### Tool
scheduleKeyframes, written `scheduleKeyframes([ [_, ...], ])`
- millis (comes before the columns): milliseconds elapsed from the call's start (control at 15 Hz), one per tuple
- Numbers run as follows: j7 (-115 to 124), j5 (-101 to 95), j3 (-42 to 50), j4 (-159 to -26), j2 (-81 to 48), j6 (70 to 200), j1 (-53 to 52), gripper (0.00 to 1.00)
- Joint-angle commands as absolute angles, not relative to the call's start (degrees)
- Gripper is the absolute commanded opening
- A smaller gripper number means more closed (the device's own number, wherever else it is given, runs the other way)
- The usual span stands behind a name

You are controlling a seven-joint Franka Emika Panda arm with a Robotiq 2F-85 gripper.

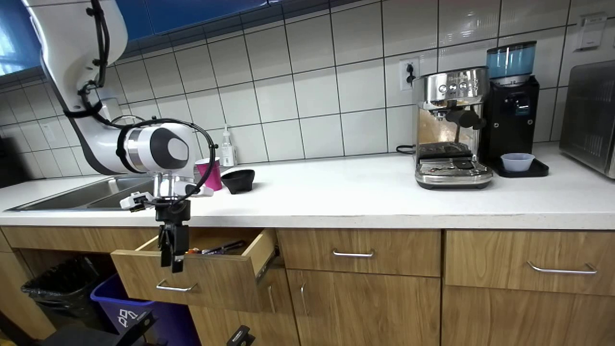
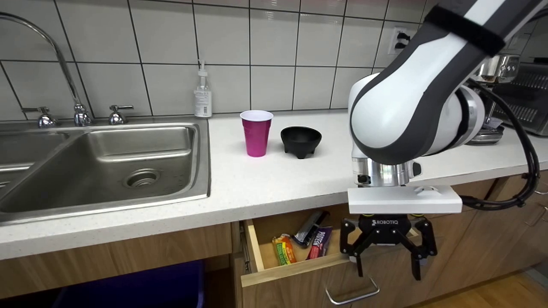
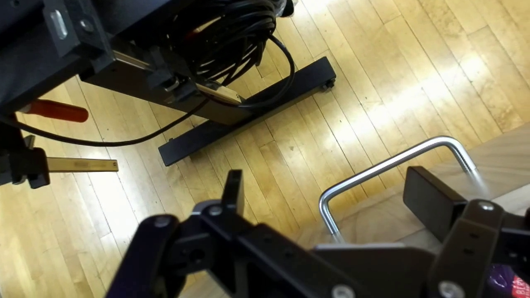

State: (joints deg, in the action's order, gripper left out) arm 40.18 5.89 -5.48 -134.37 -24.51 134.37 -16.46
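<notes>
- So you had the gripper (image 2: 388,274) hanging by that pulled-out drawer (image 1: 216,283), which sat low in the frame in both exterior views.
- Fingers (image 2: 415,265) were spread wide, pointing down, nothing held. In the wrist view the silver handle (image 3: 385,166) ran across the lower right, showing between the two fingertips but not gripped. Couldn't tell if a finger was touching the drawer itself.
- Step-wise, I'd call it working around the drawer front: drawer out, handle close by, no grip on anything. Next move, imo, called for keeping the fingers off the drawer's top edge and squaring the gap to the handle before any closing.
- Inside, lower centre of an exterior view, you had an orange wrapper (image 2: 284,250), a dark wrapper (image 2: 309,229) and a purple wrapper (image 2: 320,243).
- Readable stuff: ROBOTIQ, plain as day, on your gripper body. The purple wrapper had pale lettering I couldn't make out for sure. In the wrist view's bottom right corner you could catch "BER" on red, probably that same wrapper.
- Your blue bin (image 1: 168,319), lower left, wore a white recycling symbol (image 1: 127,317). The pump bottle (image 2: 203,102), upper left of centre, had a label too small to read.
</notes>
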Motion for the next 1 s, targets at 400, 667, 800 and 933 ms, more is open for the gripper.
scheduleKeyframes([
  [400, 41.78, 0.1, -2.34, -126.79, -28.78, 135.6, -18.1, 1.0],
  [667, 41.57, -1.95, -1.5, -123.73, -30.3, 135.09, -18.65, 1.0],
  [800, 41.55, -2.75, -1.11, -122.14, -31.13, 134.94, -18.88, 1.0],
  [933, 41.64, -3.33, -0.71, -120.53, -31.94, 134.77, -19.08, 1.0],
])
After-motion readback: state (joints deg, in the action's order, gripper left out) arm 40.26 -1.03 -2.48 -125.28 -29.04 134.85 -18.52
